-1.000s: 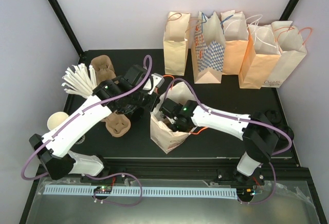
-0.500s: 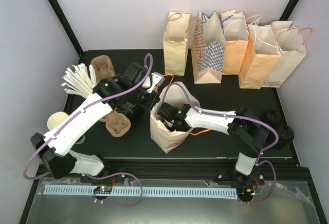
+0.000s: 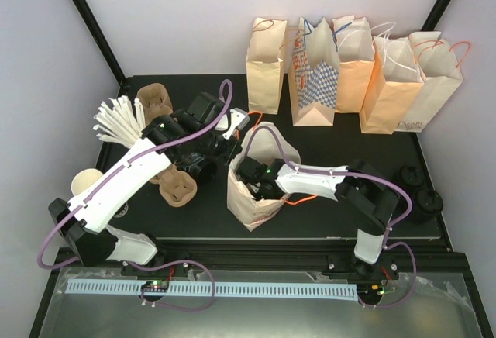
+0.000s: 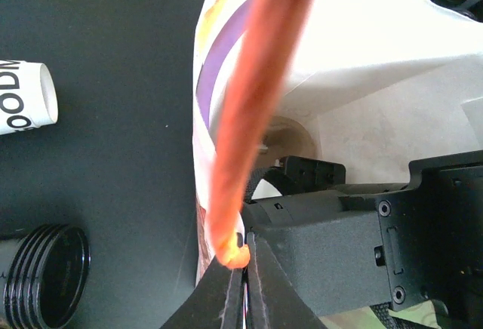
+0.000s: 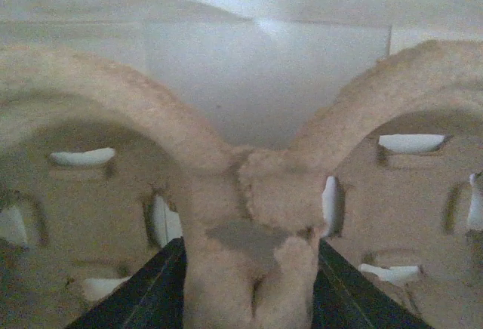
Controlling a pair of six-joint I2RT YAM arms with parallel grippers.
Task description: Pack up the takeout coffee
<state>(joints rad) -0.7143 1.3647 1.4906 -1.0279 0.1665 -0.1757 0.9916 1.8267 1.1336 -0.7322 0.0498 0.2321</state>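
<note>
Right arm's elbow has swung in toward the paper bag [image 3: 252,206], and the wrist is deeper in its mouth. Right gripper [image 5: 247,287] clamps the centre ridge of a pulp carrier [image 5: 249,186] inside the bag. Left gripper [image 4: 243,257], pinched shut on the bag's orange handle [image 4: 256,103], holds the mouth up. Takeout coffee [image 4: 26,95] lies outside the bag, well apart. Advice: seat the carrier flat on the bag floor before letting go, then withdraw straight up.
</note>
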